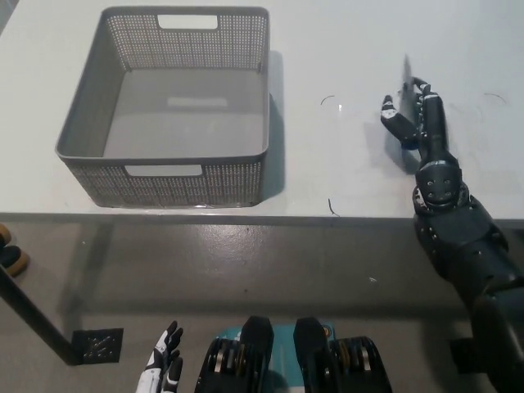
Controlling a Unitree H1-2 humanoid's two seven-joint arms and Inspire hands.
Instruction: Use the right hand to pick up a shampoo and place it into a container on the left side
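The white table (344, 180) carries a grey perforated plastic basket (176, 176), empty, at left. Well right of it, the black right hand (413, 115) grips a thin silver shampoo sachet (406, 78). Advise lifting above the rim before crossing. The white left hand (162, 368) rests low, fingers apart.

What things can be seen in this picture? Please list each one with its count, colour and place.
basket: one, grey, perforated, empty, on the table's left part.
shampoo tube: one, silvery, thin, upright, on the table's right part, within the right hand.
table: one, white, across the upper picture.
floor grate: one, dark, on the floor at lower left.
shoes: partly seen, brown and dark, at the left edge.
left hand: one, white, resting low at the bottom left, fingers apart.
right hand: one, black, closing around the tube.
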